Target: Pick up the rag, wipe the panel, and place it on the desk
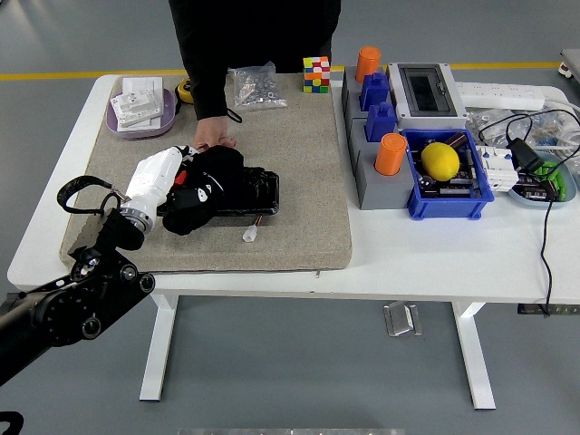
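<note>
In the head view, the robot's left hand (154, 178), white-cased on a black arm entering from the lower left of the frame, is closed on a crumpled black cloth rag (204, 186). The rag lies bunched on the left end of a flat black glossy panel (254, 193), left of centre on the grey felt mat (308, 154) covering the white counter (435, 249). A person's hand (214, 136) rests at the rag's upper edge. A small white cylinder (250, 235) lies just below the panel.
</note>
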Available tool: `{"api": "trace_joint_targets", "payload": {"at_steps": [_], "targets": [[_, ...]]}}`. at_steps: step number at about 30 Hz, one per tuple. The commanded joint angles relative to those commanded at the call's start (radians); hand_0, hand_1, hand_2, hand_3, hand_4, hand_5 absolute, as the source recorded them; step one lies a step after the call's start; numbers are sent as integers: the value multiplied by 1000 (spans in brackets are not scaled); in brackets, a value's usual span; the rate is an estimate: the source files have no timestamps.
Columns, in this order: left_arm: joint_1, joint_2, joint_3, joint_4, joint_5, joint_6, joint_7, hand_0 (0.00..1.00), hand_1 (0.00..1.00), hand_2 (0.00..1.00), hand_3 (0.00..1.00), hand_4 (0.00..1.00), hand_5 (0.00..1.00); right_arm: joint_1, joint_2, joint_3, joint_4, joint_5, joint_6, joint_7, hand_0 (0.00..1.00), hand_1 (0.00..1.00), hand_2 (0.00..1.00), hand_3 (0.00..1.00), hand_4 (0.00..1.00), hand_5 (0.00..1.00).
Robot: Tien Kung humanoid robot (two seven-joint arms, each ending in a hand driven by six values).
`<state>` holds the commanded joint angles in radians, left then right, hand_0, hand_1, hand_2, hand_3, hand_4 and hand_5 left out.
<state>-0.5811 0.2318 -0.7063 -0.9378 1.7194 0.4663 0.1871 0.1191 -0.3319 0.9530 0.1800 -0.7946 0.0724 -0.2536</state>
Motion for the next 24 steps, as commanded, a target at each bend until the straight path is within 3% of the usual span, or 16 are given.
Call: {"api": "trace_joint_targets", "payload": {"at_steps": [8, 13, 24], "targets": [[12, 7, -30, 20, 19, 9, 5, 216, 146, 491, 386, 342, 2, -3, 0, 10, 0, -5, 0, -3, 722, 664, 696, 585, 939, 577], [24, 6, -85, 34, 35, 12, 4, 215, 145, 490, 386, 340, 2, -5, 1, 13, 0, -7, 0, -3, 724, 664, 696, 586, 939, 578], [35, 21, -114, 52, 53, 18, 5, 212, 147, 491, 387, 339, 2, -7, 0, 29, 0, -14, -1, -5, 724, 664, 696, 585, 939, 577]]}}
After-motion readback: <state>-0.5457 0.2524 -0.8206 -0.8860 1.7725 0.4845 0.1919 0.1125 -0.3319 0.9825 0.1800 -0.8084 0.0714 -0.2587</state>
